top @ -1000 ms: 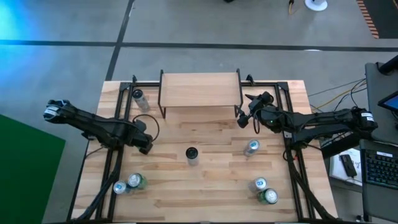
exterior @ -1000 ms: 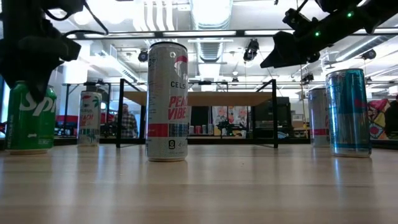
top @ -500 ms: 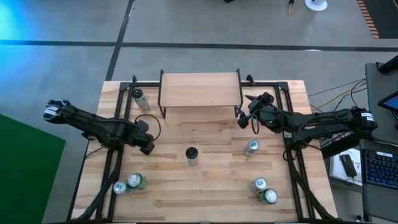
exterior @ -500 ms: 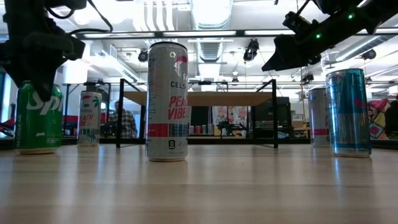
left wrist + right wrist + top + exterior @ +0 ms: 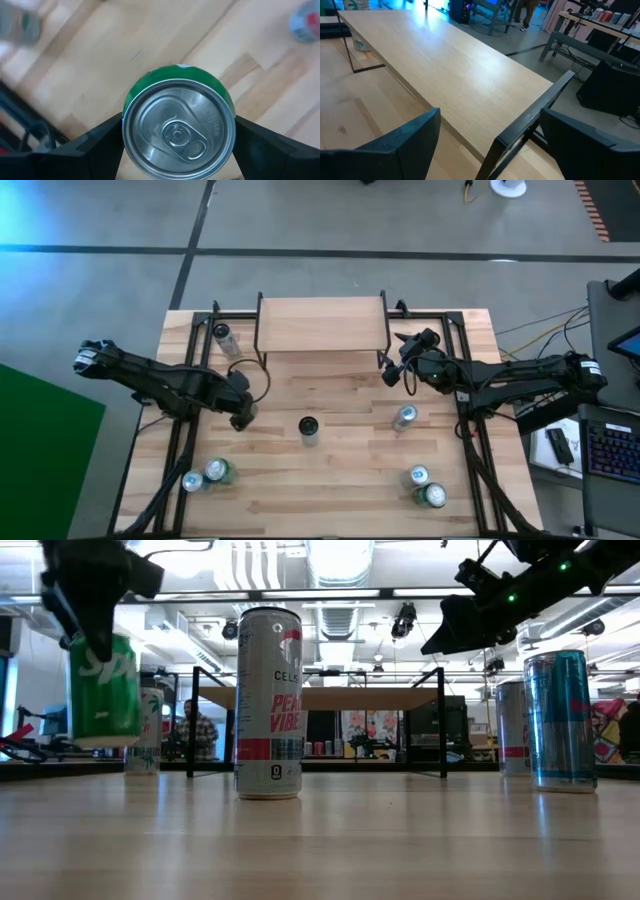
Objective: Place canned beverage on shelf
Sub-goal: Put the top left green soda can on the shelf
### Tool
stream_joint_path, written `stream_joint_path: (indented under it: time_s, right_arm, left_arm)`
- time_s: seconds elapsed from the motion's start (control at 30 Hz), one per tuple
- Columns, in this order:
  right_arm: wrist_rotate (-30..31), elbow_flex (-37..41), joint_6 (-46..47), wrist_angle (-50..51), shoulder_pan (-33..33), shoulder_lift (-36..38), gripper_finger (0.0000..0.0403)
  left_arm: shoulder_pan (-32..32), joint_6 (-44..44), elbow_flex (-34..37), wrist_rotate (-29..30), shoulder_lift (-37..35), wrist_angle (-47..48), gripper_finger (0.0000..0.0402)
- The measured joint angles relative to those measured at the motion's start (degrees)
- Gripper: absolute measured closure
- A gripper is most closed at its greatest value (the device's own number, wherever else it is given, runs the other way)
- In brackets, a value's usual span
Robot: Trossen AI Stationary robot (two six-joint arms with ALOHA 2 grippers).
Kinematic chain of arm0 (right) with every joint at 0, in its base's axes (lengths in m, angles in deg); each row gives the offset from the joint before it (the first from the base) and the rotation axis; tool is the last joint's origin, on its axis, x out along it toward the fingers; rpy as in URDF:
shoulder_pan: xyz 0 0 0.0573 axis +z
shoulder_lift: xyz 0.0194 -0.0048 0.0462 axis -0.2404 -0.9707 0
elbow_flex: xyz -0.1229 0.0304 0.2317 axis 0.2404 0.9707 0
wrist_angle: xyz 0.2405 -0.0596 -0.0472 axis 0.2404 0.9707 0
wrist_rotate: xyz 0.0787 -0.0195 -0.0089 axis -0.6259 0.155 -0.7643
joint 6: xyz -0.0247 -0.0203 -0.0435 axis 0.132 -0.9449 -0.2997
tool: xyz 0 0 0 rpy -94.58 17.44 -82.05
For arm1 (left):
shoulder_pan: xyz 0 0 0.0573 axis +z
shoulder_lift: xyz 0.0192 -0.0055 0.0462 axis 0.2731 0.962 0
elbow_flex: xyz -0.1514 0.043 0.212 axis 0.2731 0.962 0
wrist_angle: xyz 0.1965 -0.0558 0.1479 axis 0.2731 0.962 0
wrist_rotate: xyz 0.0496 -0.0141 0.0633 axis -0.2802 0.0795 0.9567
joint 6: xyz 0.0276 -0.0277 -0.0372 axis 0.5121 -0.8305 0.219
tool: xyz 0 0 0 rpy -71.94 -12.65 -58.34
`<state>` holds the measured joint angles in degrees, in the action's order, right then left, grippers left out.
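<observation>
A green canned beverage (image 5: pixel 178 130) with a silver top hangs above the table's left half; my left gripper (image 5: pixel 243 412) is shut on it. In the low view the green can (image 5: pixel 103 685) floats clear of the wood. The shelf (image 5: pixel 322 325), a light plank on thin black legs, stands at the table's far middle. My right gripper (image 5: pixel 390 370) hovers open beside the shelf's right end, and the plank (image 5: pixel 460 65) shows between its fingers with nothing held. My left gripper pinches the green can between its two fingers, one on each opposite side of the wall just below the top rim (image 5: pixel 125 131). The fingers come from above, pointing steeply down. The can hangs nearly upright below them, its base (image 5: pixel 105 740) clear of the table.
A tall white can (image 5: pixel 308 430) stands at the table's middle, another can (image 5: pixel 222 338) left of the shelf. Two cans (image 5: pixel 205 476) stand near the front left. A blue can (image 5: pixel 403 418) and two more (image 5: pixel 423 486) stand on the right. Black frame rails (image 5: pixel 185 430) run along both sides.
My left gripper has risen and drifted a little toward the table's right edge, rolling at the wrist. The green can, which stood on the table, has come up with it and now hangs clear.
</observation>
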<state>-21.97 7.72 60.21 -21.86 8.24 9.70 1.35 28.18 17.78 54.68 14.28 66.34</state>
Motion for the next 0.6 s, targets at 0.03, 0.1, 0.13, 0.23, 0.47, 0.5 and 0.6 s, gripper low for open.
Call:
stream_joint_path:
  time_s: [0.03,0.1,0.13,0.23,0.47,0.5,0.6]
  right_arm:
    - [0.00,0.00,0.02,0.00,0.00,0.00,0.0074]
    - [0.00,0.00,0.04,0.00,0.00,0.00,0.0074]
    - [0.00,0.00,0.08,0.01,0.00,0.00,0.0074]
    - [0.00,0.00,0.14,-0.01,0.00,0.00,0.0074]
    - [-0.06,0.00,0.21,0.00,0.00,0.00,0.0074]
    - [-0.22,0.00,0.22,0.00,0.00,0.00,0.0074]
    - [-0.36,0.00,0.92,0.01,0.00,0.00,0.0074]
  left_arm:
    - [0.00,0.79,-1.21,0.79,0.92,0.09,0.0101]
    - [0.13,1.89,-3.99,2.46,2.96,1.03,0.0100]
    - [0.31,2.44,-5.57,3.05,3.97,1.66,0.0100]
    - [0.77,4.09,-11.60,4.19,7.52,4.56,0.0099]
    - [3.87,10.75,-30.25,6.81,15.76,16.42,0.0098]
    - [4.73,12.08,-32.91,6.86,16.90,18.13,0.0098]
    - [8.04,18.05,-39.71,6.89,19.22,17.97,0.0098]
